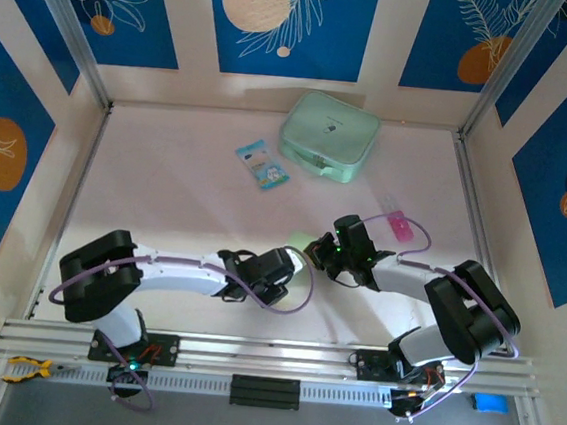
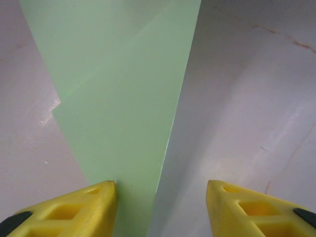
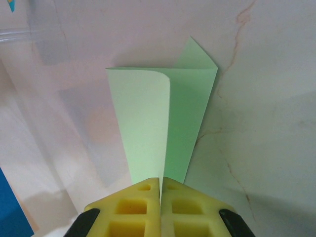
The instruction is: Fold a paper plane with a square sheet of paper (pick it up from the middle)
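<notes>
The right gripper (image 3: 161, 181) pinches thin pale-green folded paper (image 3: 148, 123) at bottom middle; the left gripper (image 2: 161, 185) is spread, maybe touching it.

light: bright, diffuse from above | shadows: soft on table (image 1: 184, 203) | wrist views: slightly blurred

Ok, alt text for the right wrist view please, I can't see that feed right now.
The right gripper, its yellow fingers pressed together, is shut on the narrow end of the folded pale-green paper. The paper widens away from the camera, and its left flap curls over at the centre crease. Beneath it is the pale table.
</notes>
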{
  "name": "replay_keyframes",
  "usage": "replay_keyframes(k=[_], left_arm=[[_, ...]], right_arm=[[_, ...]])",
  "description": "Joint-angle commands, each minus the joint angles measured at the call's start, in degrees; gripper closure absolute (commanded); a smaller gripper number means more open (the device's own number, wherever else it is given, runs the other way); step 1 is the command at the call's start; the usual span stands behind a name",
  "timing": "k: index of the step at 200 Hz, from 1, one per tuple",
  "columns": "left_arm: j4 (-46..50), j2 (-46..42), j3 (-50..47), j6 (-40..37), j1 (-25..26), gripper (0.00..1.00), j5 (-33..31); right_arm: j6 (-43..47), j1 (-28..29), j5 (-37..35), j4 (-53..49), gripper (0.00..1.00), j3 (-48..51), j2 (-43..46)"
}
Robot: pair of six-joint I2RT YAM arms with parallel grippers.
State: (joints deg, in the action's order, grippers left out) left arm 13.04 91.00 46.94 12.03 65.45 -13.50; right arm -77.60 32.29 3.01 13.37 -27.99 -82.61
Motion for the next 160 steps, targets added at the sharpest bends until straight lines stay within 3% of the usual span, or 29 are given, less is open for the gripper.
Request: replay_keyframes(k=[1,100,160], left_arm=[[-0.2,0.6,0.9,-1.9,0.6,0.50,-3.8],[-0.7,1.9,1.3,-2.0,0.7,0.65,-4.2],[-2.2,-0.3,0.5,-1.8,0.6,0.64,-4.4]], right_arm=[[0.7,0.2,0.9,-1.5,0.96,0.0,0.8],[1.5,0.2,2.1,-1.8,0.96,-1.0,0.1],[1.5,0.1,2.2,-1.8,0.96,-0.9,0.0]])
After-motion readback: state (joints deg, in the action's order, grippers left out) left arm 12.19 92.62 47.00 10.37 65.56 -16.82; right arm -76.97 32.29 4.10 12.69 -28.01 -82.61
